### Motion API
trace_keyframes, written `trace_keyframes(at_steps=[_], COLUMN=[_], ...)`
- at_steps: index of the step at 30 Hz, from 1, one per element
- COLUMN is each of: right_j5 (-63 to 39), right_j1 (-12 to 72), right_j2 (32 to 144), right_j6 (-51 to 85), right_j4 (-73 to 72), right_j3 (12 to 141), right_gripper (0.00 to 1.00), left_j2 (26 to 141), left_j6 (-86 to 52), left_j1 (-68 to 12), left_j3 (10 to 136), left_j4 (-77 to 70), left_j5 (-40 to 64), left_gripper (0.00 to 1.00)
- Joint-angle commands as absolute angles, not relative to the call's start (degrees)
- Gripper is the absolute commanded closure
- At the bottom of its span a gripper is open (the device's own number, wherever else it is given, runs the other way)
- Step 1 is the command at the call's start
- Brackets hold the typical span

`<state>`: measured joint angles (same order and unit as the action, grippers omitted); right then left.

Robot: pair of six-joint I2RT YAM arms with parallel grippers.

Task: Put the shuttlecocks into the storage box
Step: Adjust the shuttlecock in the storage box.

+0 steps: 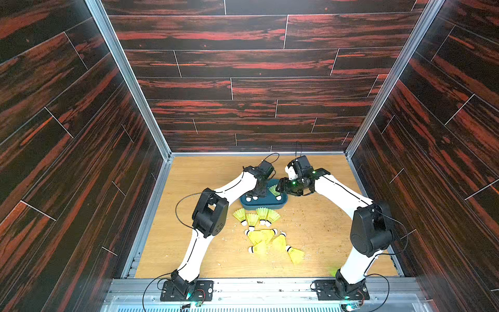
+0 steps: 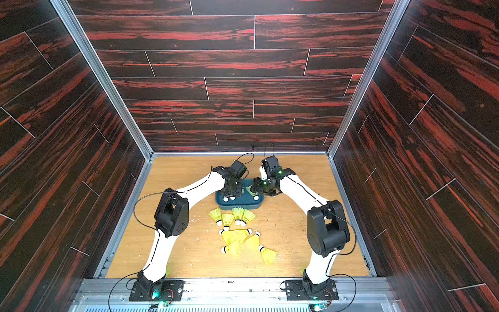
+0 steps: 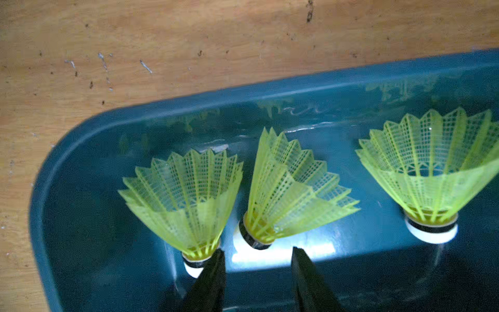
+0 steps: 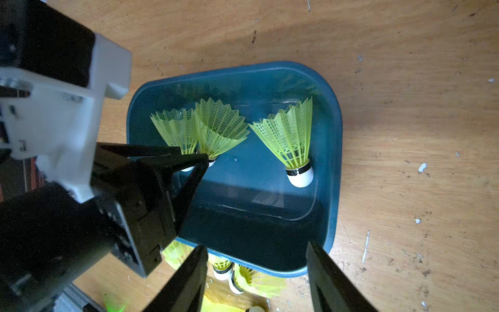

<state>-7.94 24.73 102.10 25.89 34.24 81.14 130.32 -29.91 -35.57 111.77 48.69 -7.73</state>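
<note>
Your left gripper (image 3: 258, 255) hangs inside the box (image 3: 81, 243), jaws parted and clamping nothing, its tips just beside two of the three shuttlecocks (image 3: 432, 175) sitting there. Your right gripper (image 4: 256, 256) gapes empty over the box's rim, crowded by the left wrist. Loose shuttlecocks (image 1: 260, 237) litter the tabletop (image 1: 324, 229) between the arms.

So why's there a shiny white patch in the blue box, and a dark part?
Left wrist view: light glares off the storage box floor by the middle shuttlecock; right wrist view: the floor away from the shuttlecocks lies in shadow.
</note>
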Motion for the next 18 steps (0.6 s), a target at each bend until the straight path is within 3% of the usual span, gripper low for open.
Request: trace_keyframes(at_steps=[1,18], right_j5=[-7.84,-8.13], right_j1=[24.55,24.53], right_j2=[102.01,102.3], right_j6=[25.66,25.66], right_j4=[34.47,34.28], right_j3=[80.77,80.95], right_gripper=[0.37,0.37], left_j2=[131.71,133.46], left_j6=[-29.04,-28.13], left_j1=[-35.47,-35.58], left_j3=[113.82,114.26], left_j4=[50.32,50.75], left_j5=[-7.82,-7.73], left_gripper=[0.56,0.58])
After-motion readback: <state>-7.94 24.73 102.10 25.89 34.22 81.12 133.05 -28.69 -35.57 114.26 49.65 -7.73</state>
